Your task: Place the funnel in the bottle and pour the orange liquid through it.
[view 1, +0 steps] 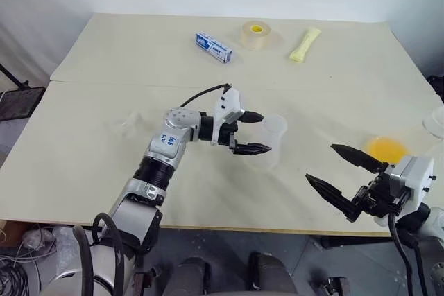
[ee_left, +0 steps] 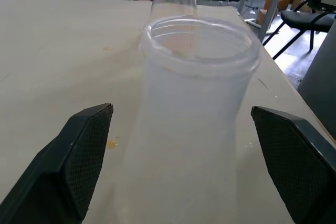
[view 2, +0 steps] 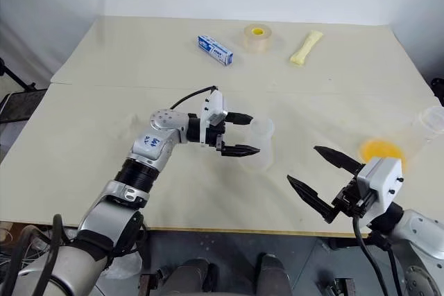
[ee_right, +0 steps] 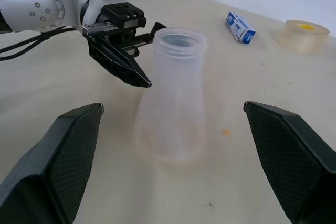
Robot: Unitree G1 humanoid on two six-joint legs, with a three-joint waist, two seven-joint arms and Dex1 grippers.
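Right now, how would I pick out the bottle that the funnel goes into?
On the cream table, look near the middle of its front half, between the left claw's open black fingers. There stands the frosted, colourless flask-shaped plastic bottle, upright, wide at the base with an open neck.

The table (view 1: 104, 171) is pale cream, with a faint seam line running across it. The bottle (ee_right: 173, 98) is frosted, colourless and translucent. A yellow-orange pool of liquid (view 1: 386, 148) sits in a clear container. The box (view 1: 213, 46) is blue and white. The tape roll (view 1: 257, 35) is clear tan with a yellow centre. The packet (view 1: 304, 44) is pale yellow. Both grippers (view 1: 251, 132) (view 1: 345, 175) have black fingers (ee_left: 79, 156) with a fine cross-hatched texture, on white and silver-grey housings.
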